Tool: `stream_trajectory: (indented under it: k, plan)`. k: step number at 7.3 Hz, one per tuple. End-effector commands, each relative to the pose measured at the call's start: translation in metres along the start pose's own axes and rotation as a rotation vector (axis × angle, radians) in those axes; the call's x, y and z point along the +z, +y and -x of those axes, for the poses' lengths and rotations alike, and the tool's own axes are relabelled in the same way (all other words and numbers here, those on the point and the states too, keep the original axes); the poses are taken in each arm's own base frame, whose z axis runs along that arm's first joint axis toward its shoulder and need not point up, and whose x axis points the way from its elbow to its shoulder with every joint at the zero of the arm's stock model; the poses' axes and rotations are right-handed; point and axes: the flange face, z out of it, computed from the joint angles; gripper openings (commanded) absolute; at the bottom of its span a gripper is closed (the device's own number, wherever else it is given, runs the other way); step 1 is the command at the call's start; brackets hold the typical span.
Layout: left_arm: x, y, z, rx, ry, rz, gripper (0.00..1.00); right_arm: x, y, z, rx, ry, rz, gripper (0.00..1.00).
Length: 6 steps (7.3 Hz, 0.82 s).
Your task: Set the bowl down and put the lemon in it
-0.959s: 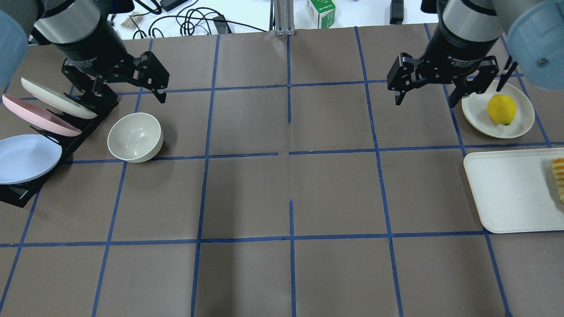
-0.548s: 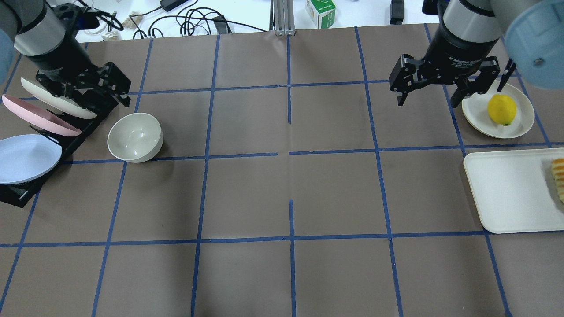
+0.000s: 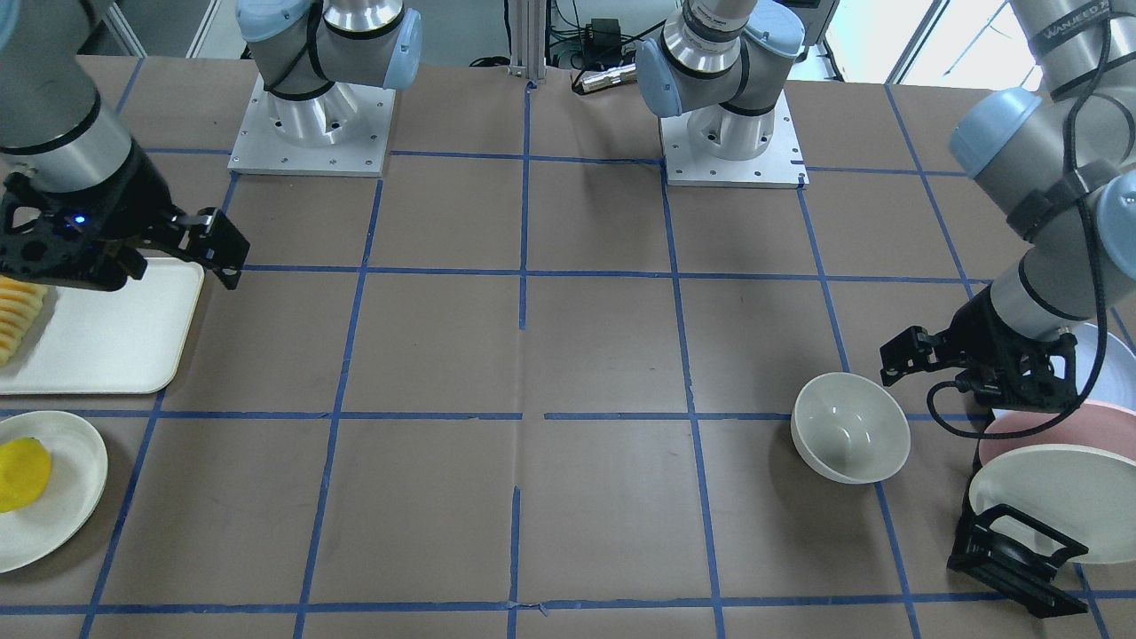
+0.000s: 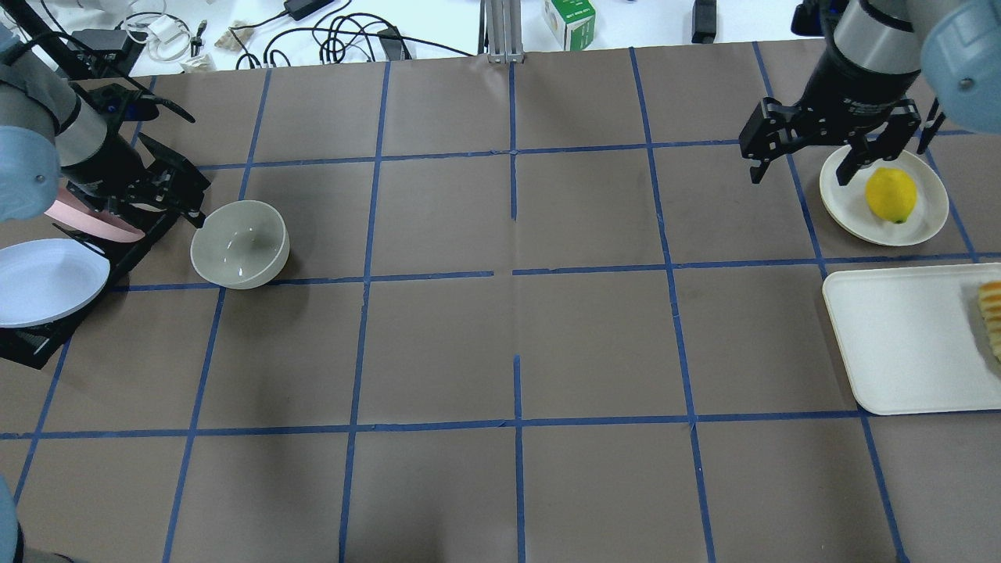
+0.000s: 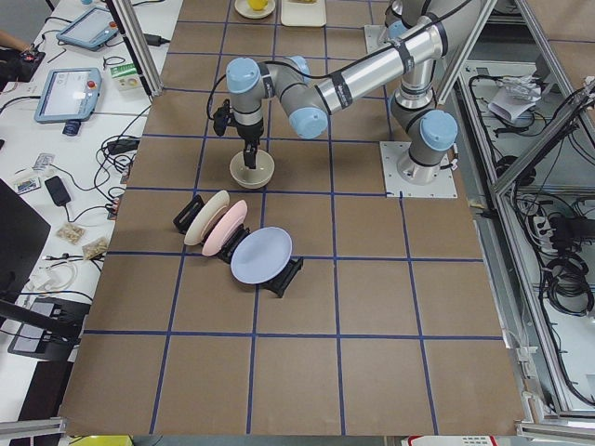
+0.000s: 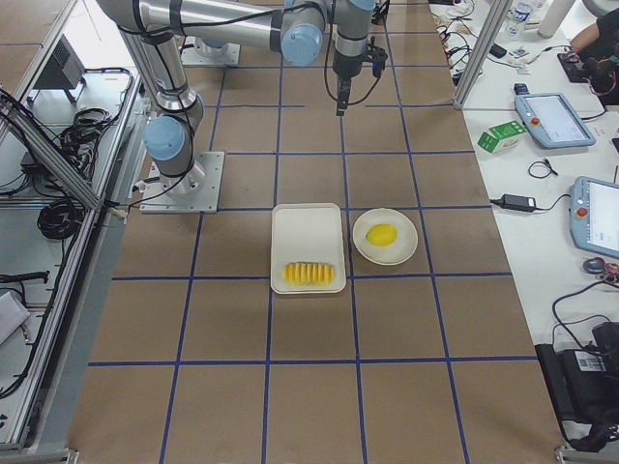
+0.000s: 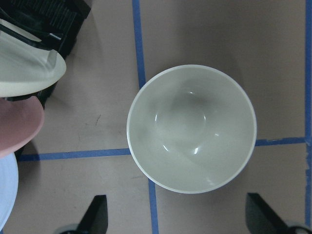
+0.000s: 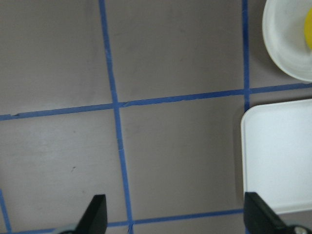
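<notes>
The off-white bowl point(image 4: 240, 244) stands upright and empty on the brown table, next to the plate rack; it also shows in the front view point(image 3: 850, 427) and fills the left wrist view point(image 7: 191, 127). My left gripper point(image 4: 145, 195) is open and empty, hanging above the rack side of the bowl without touching it. The yellow lemon point(image 4: 891, 195) lies on a round cream plate point(image 4: 848, 199) at the far right. My right gripper point(image 4: 799, 176) is open and empty, above the table just left of that plate. The lemon also shows in the front view point(image 3: 22, 475).
A black rack point(image 4: 35, 344) holds a pink plate point(image 4: 86, 220) and a pale blue plate point(image 4: 43, 281); a cream plate point(image 3: 1056, 501) shows in the front view. A cream rectangular tray point(image 4: 899, 344) with ridged orange-yellow slices point(image 4: 992, 317) lies near the lemon's plate.
My left gripper has moved left and come down beside the bowl, over the rack. My right gripper has shifted right, closer to the lemon's plate. Bowl and lemon have not moved.
</notes>
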Motion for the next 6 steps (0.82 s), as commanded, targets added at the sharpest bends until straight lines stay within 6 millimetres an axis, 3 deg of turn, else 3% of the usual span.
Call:
stream_trajectory:
  k: [1, 3, 4, 6]
  plan:
    - [0.041, -0.013, 0.02, -0.082, 0.0, 0.005, 1.0, 0.036, -0.043, -0.103, -0.078, 0.013, -0.054, 1.0]
    - [0.078, -0.02, 0.024, -0.063, 0.025, 0.035, 1.0, 0.083, -0.077, -0.179, -0.226, 0.051, -0.111, 1.0]
    - [0.09, -0.017, 0.023, -0.004, 0.025, 0.044, 1.0, 0.11, -0.087, -0.203, -0.272, 0.05, -0.101, 1.0]
    - [0.108, -0.018, 0.023, 0.006, 0.022, 0.028, 0.92, 0.15, -0.1, -0.22, -0.266, 0.038, -0.076, 1.0]
